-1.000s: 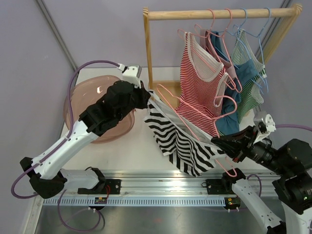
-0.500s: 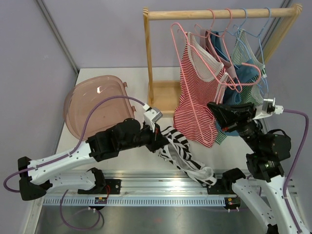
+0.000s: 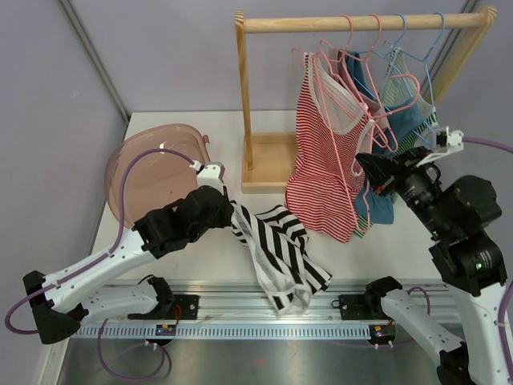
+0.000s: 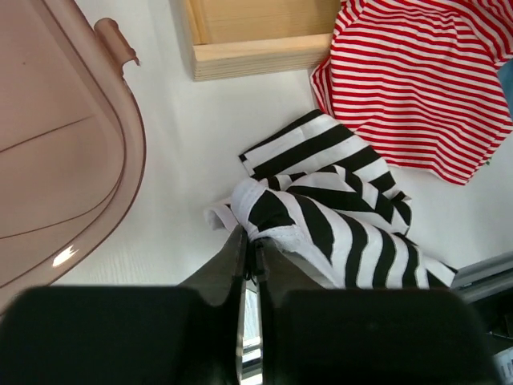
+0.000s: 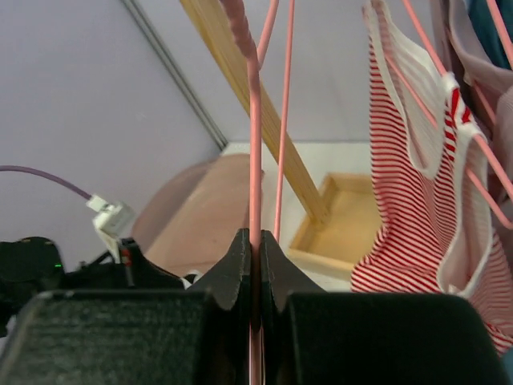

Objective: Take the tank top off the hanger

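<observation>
The left gripper (image 4: 251, 241) has its fingers pressed nearly together on a white-edged fold of the black-and-white striped tank top (image 3: 276, 249), pinching it at the garment's left end. From that pinch the tank top drapes down and to the right across the white table (image 3: 224, 128) in a crumpled heap, its near end trailing over the metal rail (image 3: 240, 309) at the table's near edge. No hanger shows inside it. Just behind the left arm lies a translucent pink tub (image 3: 152, 180), rim toward the tank top but apart from it. On the right side, the right gripper (image 5: 254, 237) is raised and clamped tight on the thin wire of a pink hanger (image 5: 255, 120), which runs straight up from between the fingers in the wrist view; whether the hanger's hook is on the rail cannot be told. Just beside that gripper, to its left, hangs a red-and-white striped tank top (image 3: 325, 160) on another pink hanger, its hem near the far right corner of the black-and-white one. Behind it on the wooden rack (image 3: 361, 22) hang a teal garment (image 3: 377, 204) and a green-striped one (image 3: 405, 100), bunched together at the right. The rack's wooden base tray (image 3: 268, 156) sits on the table at the far side of the heap.
</observation>
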